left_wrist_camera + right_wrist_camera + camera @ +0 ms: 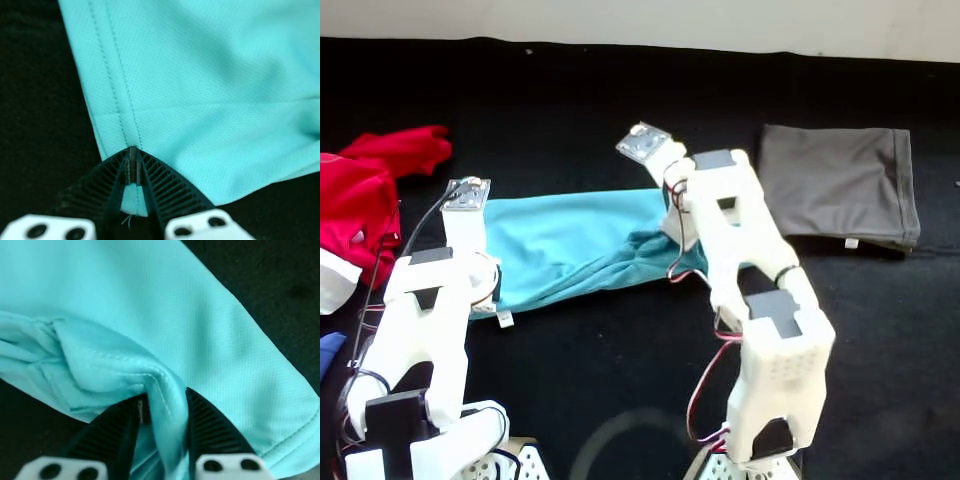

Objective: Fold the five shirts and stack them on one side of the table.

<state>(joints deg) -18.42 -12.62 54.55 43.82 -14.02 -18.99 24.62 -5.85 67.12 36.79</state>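
Left gripper is clamped tight on the hemmed corner of the teal shirt, and the right gripper is opening around a bunched-up fold at its other end. So only the left one holds fabric. The shirt lies stretched between them across the middle of the black tabletop. A folded grey shirt sits flat toward the far right edge, just past the right arm, and a crumpled red shirt is piled at the left edge.

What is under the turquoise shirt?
Black table shows around the turquoise shirt. The left gripper pinches an edge of it, and the right gripper is opening around a fold. Anything beneath it is covered.
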